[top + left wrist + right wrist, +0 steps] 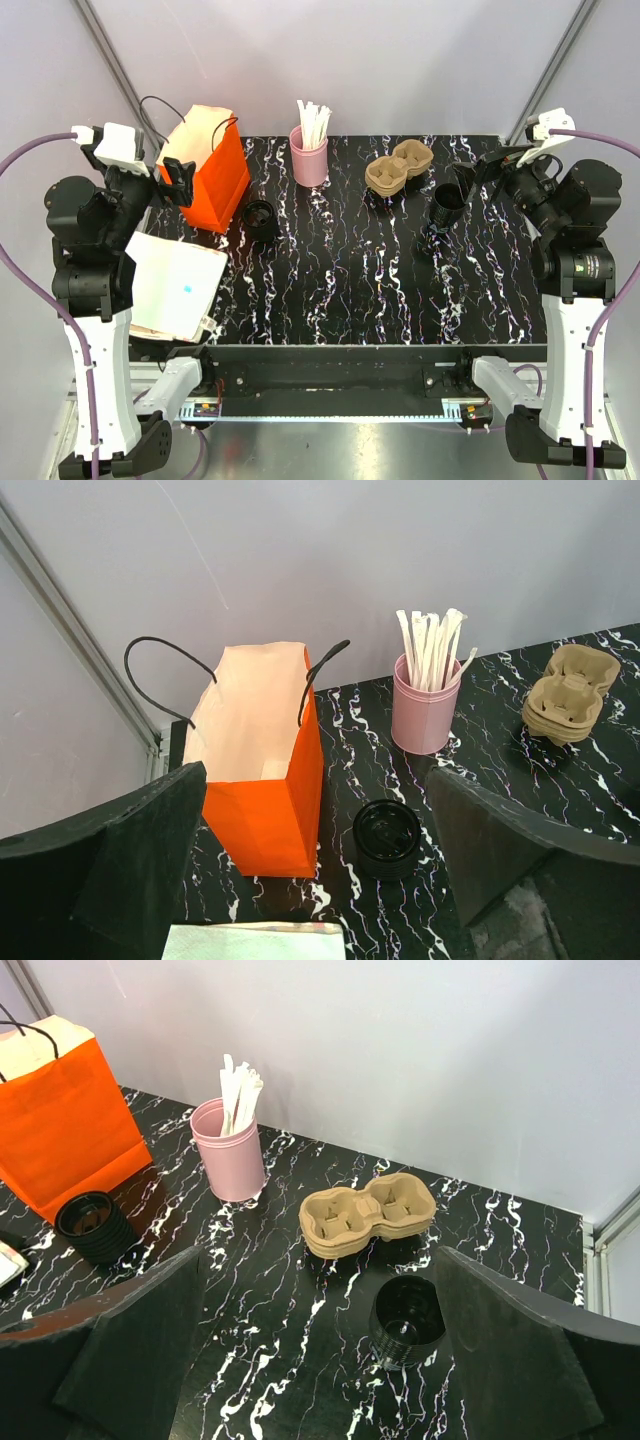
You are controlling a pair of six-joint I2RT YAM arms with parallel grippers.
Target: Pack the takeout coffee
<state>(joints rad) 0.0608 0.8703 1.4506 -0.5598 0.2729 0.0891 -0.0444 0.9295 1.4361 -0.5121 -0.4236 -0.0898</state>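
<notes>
No takeout coffee shows in any view. An open orange paper bag [215,175] [265,800] [65,1120] stands upright at the table's back left. A squat black ringed piece [261,218] [387,838] [93,1225] sits just right of it. A taller black cup-like stack [445,203] [405,1322] stands at the right. My left gripper [172,183] [315,775] hangs open above the bag's near side, holding nothing. My right gripper [478,172] [320,1255] is open and empty, raised just right of the tall stack.
A pink cup [309,160] [427,710] [228,1150] of white wrapped sticks stands at the back centre. A stack of brown cardboard drink carriers [398,167] [570,692] [367,1215] lies right of it. White paper sheets [175,285] [255,942] lie over the table's left edge.
</notes>
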